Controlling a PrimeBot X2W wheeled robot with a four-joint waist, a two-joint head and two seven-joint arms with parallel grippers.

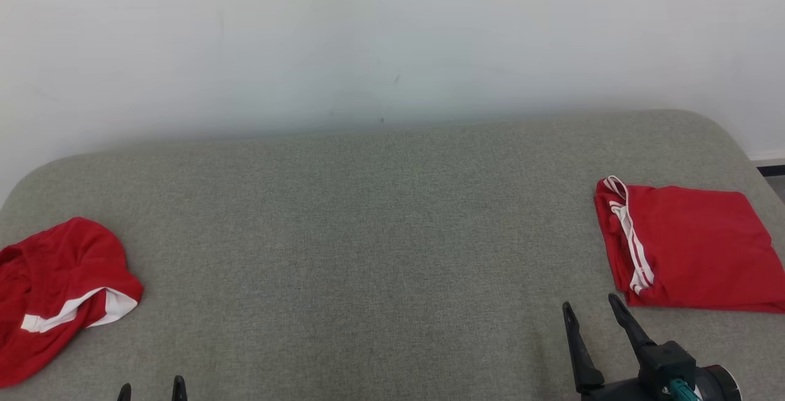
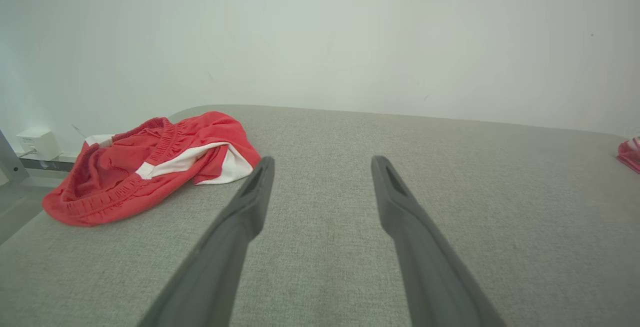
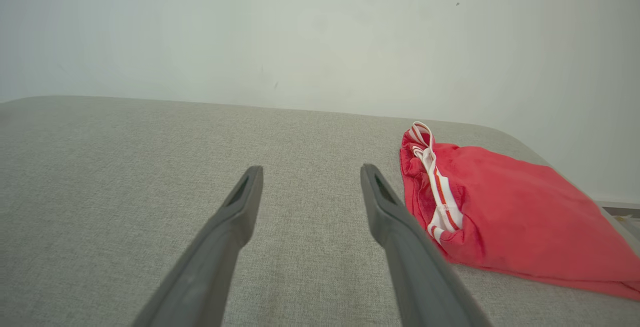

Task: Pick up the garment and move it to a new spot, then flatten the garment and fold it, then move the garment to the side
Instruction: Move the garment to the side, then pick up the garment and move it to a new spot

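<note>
Straight ahead, a wide grey fabric-covered bench [image 1: 368, 235] with rounded corners stands against a plain pale wall [image 1: 368, 33]. At its left end lies a crumpled red garment with white trim and a gathered elastic waistband [image 1: 55, 278], bunched up in a loose heap near the corner. At the right end, well apart from it, lies a folded red garment edged with white striped trim [image 1: 693, 248], flat and roughly rectangular, with the trim along its left side.

The left gripper [image 1: 151, 389] shows at the lower left, its two dark fingers spread apart and holding nothing; in the left wrist view it [image 2: 322, 163] hovers over bare fabric, with the crumpled garment [image 2: 150, 167] just beyond its left finger. The right gripper [image 1: 590, 304] sits just beside the folded garment's near left corner, fingers likewise apart and empty. A small white box [image 2: 37, 142] sits on a ledge past the bench's left end.
</note>
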